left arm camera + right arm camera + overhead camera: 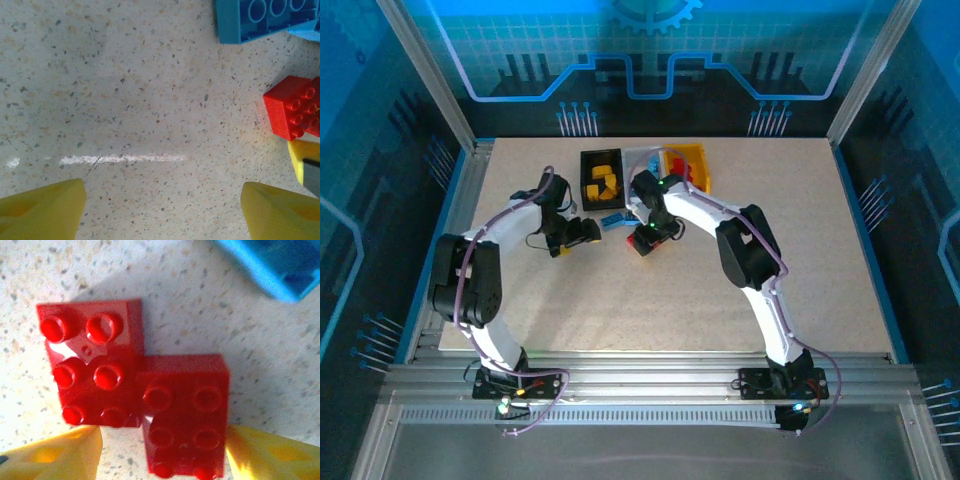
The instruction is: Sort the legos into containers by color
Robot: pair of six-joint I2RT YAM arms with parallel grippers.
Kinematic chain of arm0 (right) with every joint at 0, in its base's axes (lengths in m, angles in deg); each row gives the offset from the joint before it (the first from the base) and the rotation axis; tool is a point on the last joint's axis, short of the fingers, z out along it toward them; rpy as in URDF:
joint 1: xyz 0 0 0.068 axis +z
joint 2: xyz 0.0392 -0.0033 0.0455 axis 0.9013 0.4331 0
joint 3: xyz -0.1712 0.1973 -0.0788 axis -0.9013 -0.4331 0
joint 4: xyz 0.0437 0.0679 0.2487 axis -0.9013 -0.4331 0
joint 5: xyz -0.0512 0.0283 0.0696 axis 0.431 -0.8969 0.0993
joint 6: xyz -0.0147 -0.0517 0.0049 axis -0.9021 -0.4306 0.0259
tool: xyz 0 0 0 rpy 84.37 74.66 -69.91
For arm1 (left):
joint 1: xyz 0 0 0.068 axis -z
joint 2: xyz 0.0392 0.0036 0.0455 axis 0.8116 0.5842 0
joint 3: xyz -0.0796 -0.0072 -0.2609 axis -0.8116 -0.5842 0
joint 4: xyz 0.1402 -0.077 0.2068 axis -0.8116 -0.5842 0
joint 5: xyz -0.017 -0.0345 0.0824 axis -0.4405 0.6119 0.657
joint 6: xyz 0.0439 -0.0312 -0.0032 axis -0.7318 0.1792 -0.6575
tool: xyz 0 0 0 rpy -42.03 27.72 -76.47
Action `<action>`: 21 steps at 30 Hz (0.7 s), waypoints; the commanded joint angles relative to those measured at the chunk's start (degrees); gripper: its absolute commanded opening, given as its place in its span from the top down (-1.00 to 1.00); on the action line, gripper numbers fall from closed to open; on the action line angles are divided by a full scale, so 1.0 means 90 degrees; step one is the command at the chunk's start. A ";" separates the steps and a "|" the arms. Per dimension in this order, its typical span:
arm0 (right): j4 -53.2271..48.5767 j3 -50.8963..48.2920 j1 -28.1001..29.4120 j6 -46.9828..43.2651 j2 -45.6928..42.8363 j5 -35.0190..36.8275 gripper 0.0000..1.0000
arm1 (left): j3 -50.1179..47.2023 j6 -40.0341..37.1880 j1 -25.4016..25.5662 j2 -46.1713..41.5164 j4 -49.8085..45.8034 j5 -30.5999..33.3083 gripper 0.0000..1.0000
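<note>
- Two red bricks (140,390) lie on the counter (200,305) in front of the bins, overlapped at a corner and perhaps clicked together, though that cannot be confirmed. A blue brick (270,265) lies near.
- Hard, light, glossy plastic is judged. The flat side walls should be pinched rather than the studs, since slipping is likely.
- The right end effector (165,460) is held open, pointed down, with a finger set on either side of the right-hand red brick only.
- The left end effector (162,215) is spread wide over bare counter, with nothing held.
- Yellow bricks are held in the black bin (584,180).
</note>
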 commanded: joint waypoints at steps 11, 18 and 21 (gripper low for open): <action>-0.0201 0.0598 0.0038 -0.0182 0.0637 0.0464 -0.04 | -0.0179 0.0151 -0.0126 -0.0320 -0.0194 -0.0029 -0.64; -0.0011 0.0075 -0.0077 -0.0178 0.0234 0.0427 0.44 | -0.0155 0.0255 -0.0121 -0.0263 -0.0105 -0.0063 -0.64; 0.0123 -0.0273 -0.0238 0.0046 -0.0192 0.0187 0.49 | -0.0095 0.0302 -0.0119 -0.0219 -0.0091 -0.0074 -0.64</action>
